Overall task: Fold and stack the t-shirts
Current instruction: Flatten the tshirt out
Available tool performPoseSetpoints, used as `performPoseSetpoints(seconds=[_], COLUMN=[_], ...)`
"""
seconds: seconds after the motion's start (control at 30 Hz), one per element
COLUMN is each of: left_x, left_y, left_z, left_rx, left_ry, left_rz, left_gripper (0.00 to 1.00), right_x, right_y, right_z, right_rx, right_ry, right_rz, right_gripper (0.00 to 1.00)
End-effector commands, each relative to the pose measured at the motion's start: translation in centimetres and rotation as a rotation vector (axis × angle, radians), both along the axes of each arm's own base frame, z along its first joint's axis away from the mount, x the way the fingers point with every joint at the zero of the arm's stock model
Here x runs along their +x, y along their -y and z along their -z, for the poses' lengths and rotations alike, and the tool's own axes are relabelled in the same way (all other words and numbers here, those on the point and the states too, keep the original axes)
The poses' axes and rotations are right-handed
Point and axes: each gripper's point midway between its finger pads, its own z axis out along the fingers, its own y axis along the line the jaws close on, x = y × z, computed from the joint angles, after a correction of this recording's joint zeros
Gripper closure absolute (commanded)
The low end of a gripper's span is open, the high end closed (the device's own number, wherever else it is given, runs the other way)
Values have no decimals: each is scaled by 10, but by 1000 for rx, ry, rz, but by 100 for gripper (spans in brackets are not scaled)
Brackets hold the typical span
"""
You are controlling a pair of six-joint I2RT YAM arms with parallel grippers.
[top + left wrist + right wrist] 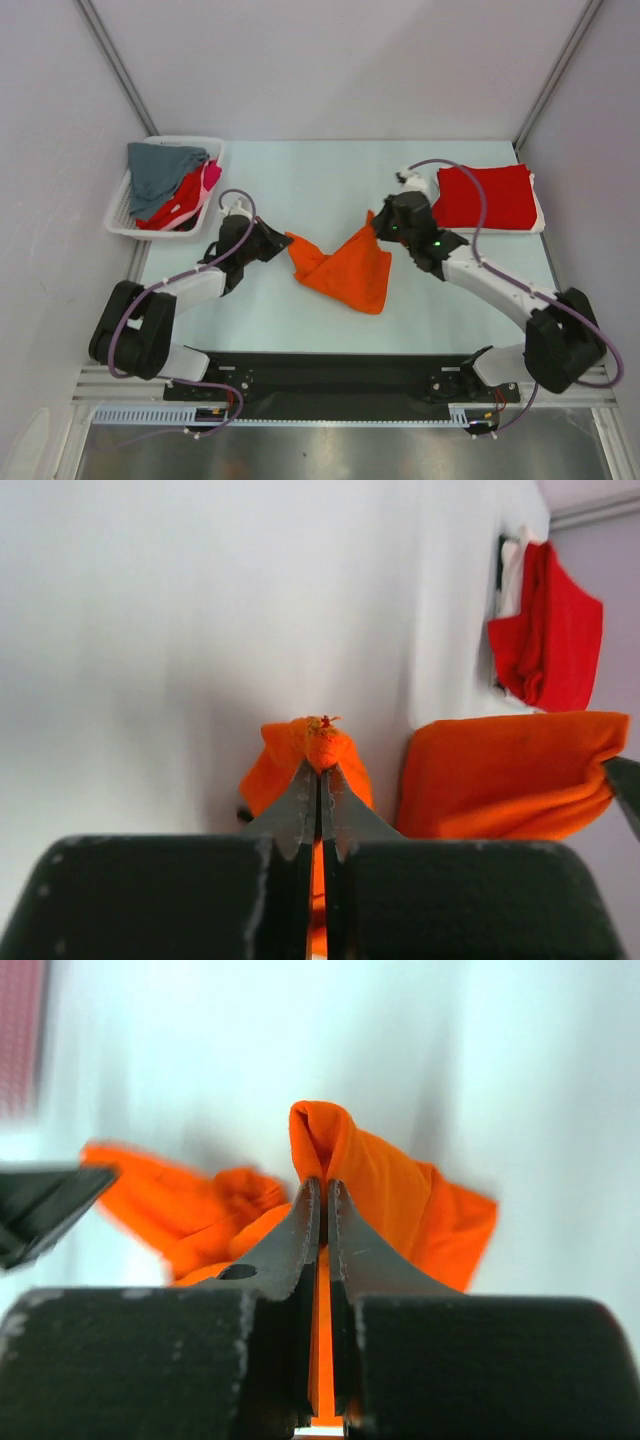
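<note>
Top view: I can't see the fingertips of left hand (pixel 284 240) or right hand (pixel 376 229), hidden where they meet the orange t-shirt (pixel 345 268). Grey t-shirt (pixel 160 168) covers part of the red t-shirt (pixel 178 207) and pink t-shirt (pixel 211 178). Right wrist: blurred reddish patch (pixel 20 1030) top-left, cut by the edge, can't identify. Left wrist: right hand clipped at right edge.

The orange t-shirt (pixel 345 270) hangs crumpled over the table (pixel 300 175). The left gripper (pixel 283 240) pinches its left corner and the right gripper (pixel 378 228) its upper right corner. A folded red t-shirt (pixel 487 196) rests behind it to the right. Well to its left, a white basket (pixel 116 212) holds a grey t-shirt (pixel 160 170).
</note>
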Motion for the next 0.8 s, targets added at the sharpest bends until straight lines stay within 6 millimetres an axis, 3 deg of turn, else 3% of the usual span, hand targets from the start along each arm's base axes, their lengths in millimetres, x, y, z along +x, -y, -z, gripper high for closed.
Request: performPoseSetpoints(seconds=[0.0,0.03,0.07,0.1,0.17,0.23,0.27,0.33,0.43,0.47,0.5,0.53,0.57,0.6,0.63,0.67,0.7,0.73,0.77], left_x=[23,30,30,32,39,38,35,21,-9,-18,-25,-36,-42,-47,-53,-63,-70,-76,-84], left_y=[-35,-52,-61,-70,-89,-104,-108,-118,-127,-130,-130,-131,-128,-126,-124,-123,-122,-125,-127], left_z=[-52,-65,-89,-102,-144,-192,-208,-251,-277,-279,-274,-260,-247,-230,-190,-180,-165,-136,-138], left_rx=[27,25,18,32,61,103,129,144,146,146,147,151,153,158,171,172,177,196,201], left_ry=[117,133,187,213,264,319,345,404,472,488,482,472,460,431,364,368,344,296,331], left_rz=[-94,-134,-151,-169,-223,-260,-265,-309,-344,-353,-352,-349,-322,-308,-286,-270,-257,-258,-263], left_gripper=[100,100,100,100,100,100,99,100,100,100,100,100,100,97,95,92,80,77,75], right_x=[15,15,20,21,27,28,30,21,-7,-14,-28,-35,-43,-56,-63,-70,-76,-86,-90], right_y=[60,72,97,106,132,146,156,169,180,179,179,176,170,167,165,166,167,169,170], right_z=[-38,-43,-62,-70,-107,-131,-163,-187,-208,-185,-186,-171,-156,-121,-106,-91,-77,-62,-57], right_rx=[80,92,124,140,193,219,252,269,302,302,334,344,359,371,378,381,384,390,386], right_ry=[55,52,88,101,151,158,203,230,311,272,284,259,228,168,145,126,117,119,124], right_rz=[158,176,216,229,265,277,284,313,353,355,358,348,319,314,309,320,332,340,344], right_gripper=[100,100,100,100,100,100,100,100,100,100,100,100,80,70,64,48,41,36,34])
